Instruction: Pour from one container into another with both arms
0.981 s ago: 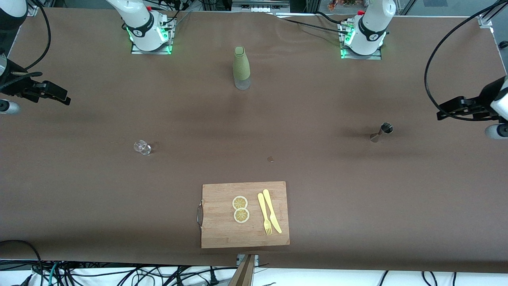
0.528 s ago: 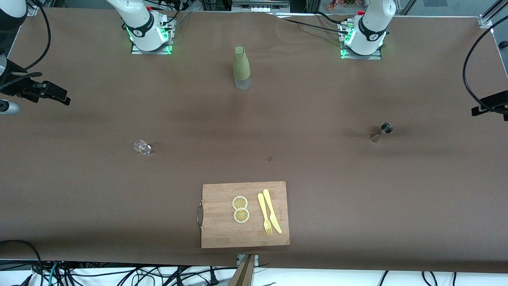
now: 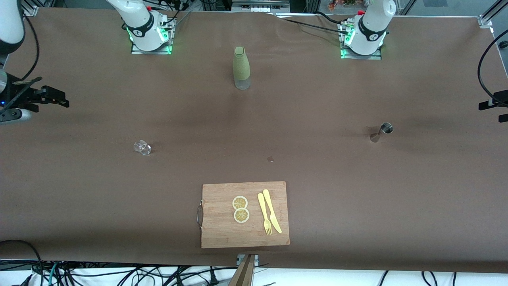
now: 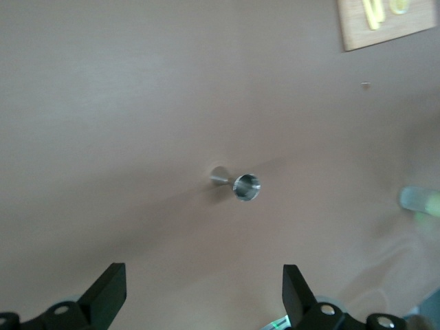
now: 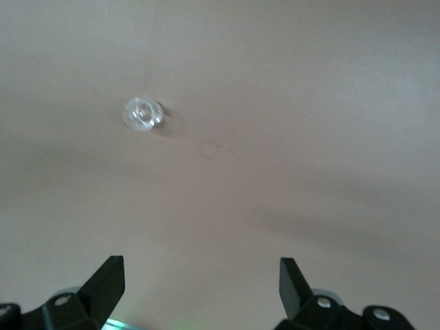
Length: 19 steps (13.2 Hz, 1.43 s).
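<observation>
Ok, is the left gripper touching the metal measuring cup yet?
Apart. The left wrist view shows bare tablecloth between the open left gripper and the metal measuring cup standing below it.

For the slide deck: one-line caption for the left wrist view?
Left claw open above the brown table, metal jigger standing in view, untouched.

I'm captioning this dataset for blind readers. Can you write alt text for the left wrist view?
The left claw, fingers spread wide and holding nothing, hangs over a brown table above a small metal jigger standing upright. A corner of a wooden cutting board shows at the edge of the picture.
</observation>
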### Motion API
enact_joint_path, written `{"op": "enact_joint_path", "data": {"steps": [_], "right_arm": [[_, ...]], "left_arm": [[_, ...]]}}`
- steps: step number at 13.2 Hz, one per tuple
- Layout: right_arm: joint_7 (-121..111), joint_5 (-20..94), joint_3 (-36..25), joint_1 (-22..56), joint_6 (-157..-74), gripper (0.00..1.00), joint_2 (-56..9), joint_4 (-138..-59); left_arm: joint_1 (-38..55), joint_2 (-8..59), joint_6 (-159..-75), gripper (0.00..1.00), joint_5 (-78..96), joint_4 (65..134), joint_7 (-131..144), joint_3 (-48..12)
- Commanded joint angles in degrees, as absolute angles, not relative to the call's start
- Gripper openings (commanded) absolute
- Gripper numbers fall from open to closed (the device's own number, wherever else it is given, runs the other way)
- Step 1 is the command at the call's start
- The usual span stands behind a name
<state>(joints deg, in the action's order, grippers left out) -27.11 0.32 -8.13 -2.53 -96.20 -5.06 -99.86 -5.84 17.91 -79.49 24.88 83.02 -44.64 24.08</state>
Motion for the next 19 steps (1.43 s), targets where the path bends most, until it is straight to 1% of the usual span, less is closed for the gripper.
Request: {"op": "enact_joint_path", "data": {"steps": [1, 3, 4, 5, 8, 10, 12, 14, 17, 19], "right_arm": [[-37.94, 3.32, -10.98, -3.08, -95.19, 1.00, -8.96, -96.94], [-46.27, 12.26, -13.35, -4.04, -95.18, 1.00, -11.24, -96.94], [-50.67, 16.39, -13.45, -5.44, -95.19, 1.00, -12.47, -96.94], [-54.89, 18.61, -13.45, -6.93, -95.10, 1.00, -13.79, -96.94], [-69.56, 20.12, -13.36, -7.29, -95.18, 1.00, -17.48, -96.94], [-79.75, 26.51, -13.45, -7.47, -95.10, 1.00, -20.11, -96.94], [-89.34, 31.79, -13.45, -8.61, -95.36, 1.00, -22.84, -96.94], [-101.10, 38.20, -13.45, -9.75, -95.36, 1.00, -27.13, -96.94], [-117.99, 47.18, -13.36, -10.89, -95.27, 1.00, -34.34, -96.86], [-128.62, 53.32, -13.19, -11.51, -95.10, 1.00, -37.95, -96.86]], "left_arm": [[-6.24, 19.58, -79.11, 1.00, 31.27, 85.95, -55.93, 27.76], [-8.16, 23.01, -78.23, 1.00, 35.40, 87.18, -72.78, 29.35], [-8.52, 24.33, -77.79, 1.00, 37.94, 87.97, -78.86, 30.66], [-8.79, 26.09, -76.74, 1.00, 40.75, 88.50, -84.93, 31.37], [-11.33, 33.28, -72.26, 1.00, 47.52, 88.59, -102.51, 31.38], [-12.04, 38.56, -69.27, 1.00, 52.10, 88.59, -112.72, 31.38], [-12.48, 41.56, -67.86, 1.00, 55.36, 88.59, -120.90, 31.38], [-12.57, 44.54, -66.89, 1.00, 57.03, 88.68, -128.64, 31.29], [-13.80, 50.78, -62.41, 1.00, 60.64, 89.56, -139.27, 31.20], [-13.89, 51.15, -62.31, 1.00, 60.73, 90.61, -145.78, 31.11]]}}
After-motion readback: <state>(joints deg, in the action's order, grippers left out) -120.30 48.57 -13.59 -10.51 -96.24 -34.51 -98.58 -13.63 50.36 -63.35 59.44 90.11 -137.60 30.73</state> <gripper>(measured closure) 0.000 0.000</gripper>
